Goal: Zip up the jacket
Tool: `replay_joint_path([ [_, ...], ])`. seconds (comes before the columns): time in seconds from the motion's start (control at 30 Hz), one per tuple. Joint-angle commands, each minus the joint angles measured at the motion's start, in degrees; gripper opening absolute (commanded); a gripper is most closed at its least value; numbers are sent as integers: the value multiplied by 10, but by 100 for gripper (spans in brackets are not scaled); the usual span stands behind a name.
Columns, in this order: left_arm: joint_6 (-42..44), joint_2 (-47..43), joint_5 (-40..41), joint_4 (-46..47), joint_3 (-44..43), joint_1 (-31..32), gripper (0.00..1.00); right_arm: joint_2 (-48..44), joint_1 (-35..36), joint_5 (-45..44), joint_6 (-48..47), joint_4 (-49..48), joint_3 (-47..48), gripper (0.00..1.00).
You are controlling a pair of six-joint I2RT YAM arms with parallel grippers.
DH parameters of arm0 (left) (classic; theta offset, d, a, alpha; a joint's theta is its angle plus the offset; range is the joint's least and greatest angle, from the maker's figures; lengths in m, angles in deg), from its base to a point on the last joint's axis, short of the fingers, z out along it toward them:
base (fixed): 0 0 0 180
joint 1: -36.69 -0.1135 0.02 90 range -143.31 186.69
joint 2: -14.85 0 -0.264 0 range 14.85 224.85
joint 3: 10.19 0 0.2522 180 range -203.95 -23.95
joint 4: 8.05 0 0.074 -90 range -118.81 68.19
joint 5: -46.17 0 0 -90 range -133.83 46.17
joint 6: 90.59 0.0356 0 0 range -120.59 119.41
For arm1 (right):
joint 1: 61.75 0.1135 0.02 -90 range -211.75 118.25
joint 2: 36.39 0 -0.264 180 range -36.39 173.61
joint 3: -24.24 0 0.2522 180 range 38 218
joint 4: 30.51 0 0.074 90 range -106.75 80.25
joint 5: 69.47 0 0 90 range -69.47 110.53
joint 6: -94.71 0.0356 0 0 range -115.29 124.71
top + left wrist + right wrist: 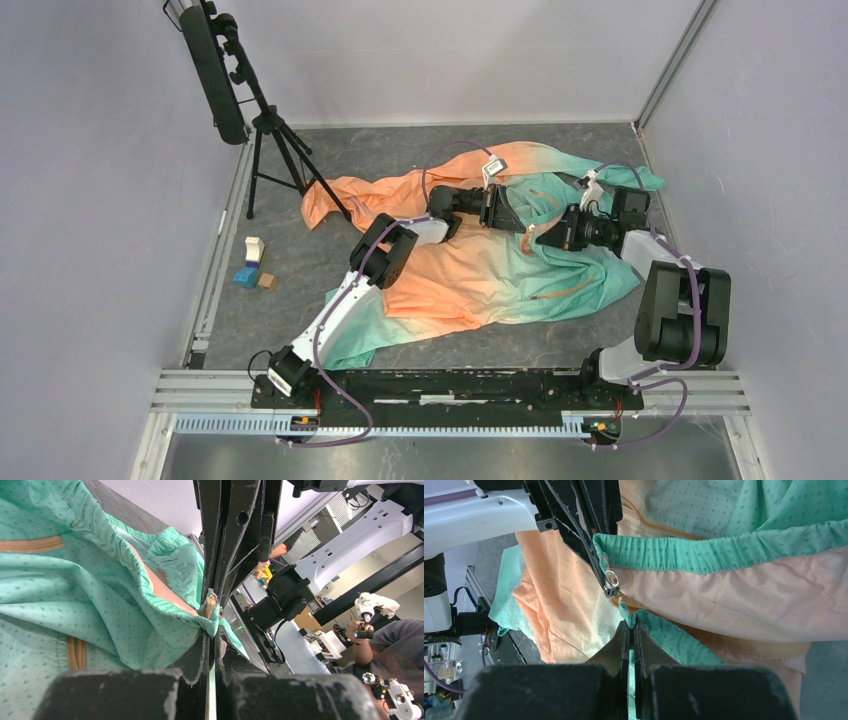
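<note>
The jacket [480,270], orange fading to mint green, lies crumpled across the table. My left gripper [522,215] and right gripper [541,237] meet over its green hem. In the left wrist view my left gripper [215,630] is shut on a green hem corner [212,622] that carries a small metal zipper piece [216,611]. In the right wrist view my right gripper [630,622] is shut on the other green hem corner [626,612]. A silver zipper slider [611,581] hangs just above it, at the left gripper's fingers [584,525]. An orange pocket zip [30,544] shows.
A tripod [275,140] with a black light panel [215,70] stands at the back left. Small toy blocks [254,266] lie on the table to the left of the jacket. Grey walls close in the sides and back. A metal rail [450,385] runs along the near edge.
</note>
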Motion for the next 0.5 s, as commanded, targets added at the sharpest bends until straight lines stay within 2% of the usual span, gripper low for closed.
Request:
replay_joint_path([
  [0.0, 10, -26, -3, 46, -15, -3, 2, -13, 3, 19, 1, -16, 26, 0],
  [0.47, 10, -25, -4, 46, -16, -3, 2, -10, 3, 20, 9, -25, 31, 0],
])
